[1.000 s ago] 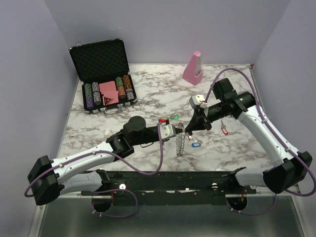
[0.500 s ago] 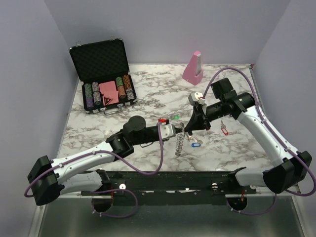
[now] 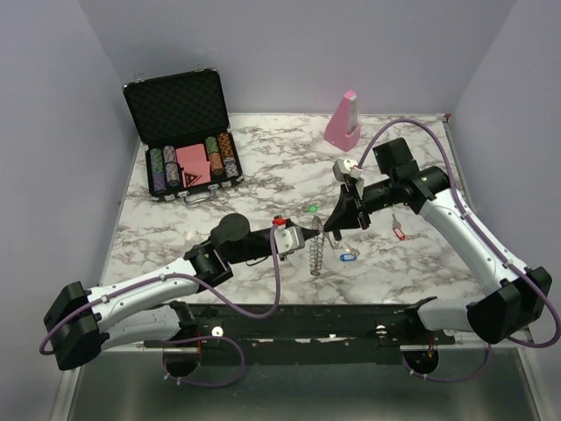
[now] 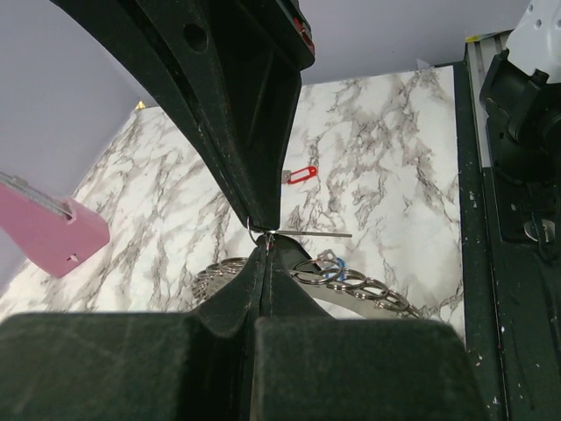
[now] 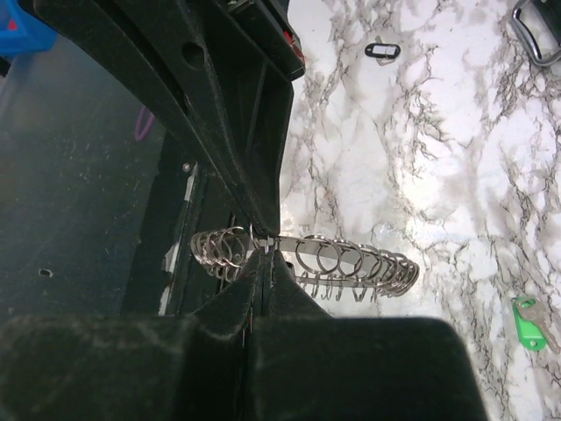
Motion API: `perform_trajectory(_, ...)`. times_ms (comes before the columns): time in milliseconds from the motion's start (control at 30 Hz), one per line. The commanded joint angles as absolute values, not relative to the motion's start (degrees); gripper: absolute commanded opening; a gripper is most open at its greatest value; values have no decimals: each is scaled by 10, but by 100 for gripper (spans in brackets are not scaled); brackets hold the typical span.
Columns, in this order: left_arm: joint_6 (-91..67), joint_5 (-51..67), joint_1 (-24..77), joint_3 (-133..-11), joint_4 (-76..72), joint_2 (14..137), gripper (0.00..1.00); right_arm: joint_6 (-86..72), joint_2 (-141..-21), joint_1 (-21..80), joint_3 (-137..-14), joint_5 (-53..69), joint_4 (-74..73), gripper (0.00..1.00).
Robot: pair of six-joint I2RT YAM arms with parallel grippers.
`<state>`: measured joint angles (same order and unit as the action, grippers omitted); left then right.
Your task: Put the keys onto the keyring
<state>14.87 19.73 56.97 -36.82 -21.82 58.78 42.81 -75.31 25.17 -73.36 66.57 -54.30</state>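
The keyring [image 3: 318, 254] is held up edge-on like a coil over mid table; its looped rim shows in the left wrist view [image 4: 351, 285] and the right wrist view [image 5: 351, 263]. My left gripper [image 3: 317, 235] is shut on its top rim. My right gripper [image 3: 328, 230] is shut, tip to tip with the left at the same spot on the rim; what it pinches is hidden. Loose keys lie around: green [image 3: 312, 209] [image 5: 529, 317], blue [image 3: 344, 257] [image 4: 331, 263], red [image 3: 399, 233] [image 4: 302, 174] and black [image 5: 381, 51].
An open black case [image 3: 184, 132] with poker chips stands at the back left. A pink wedge block [image 3: 343, 120] [image 4: 48, 230] stands at the back centre. The black rail [image 3: 289, 320] with the arm bases runs along the near edge.
My left arm has moved only slightly, still at the keyring's top. My right gripper has turned slightly, and its tip now meets the left tip.
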Motion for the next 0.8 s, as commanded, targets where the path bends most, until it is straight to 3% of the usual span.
perform_trajectory(0,153,192,575,-353,-294,567,0,394,-756,254,-724,701,-493,0)
perform_trajectory(767,107,178,574,-283,-451,553,0,327,-758,246,-695,738,-439,0)
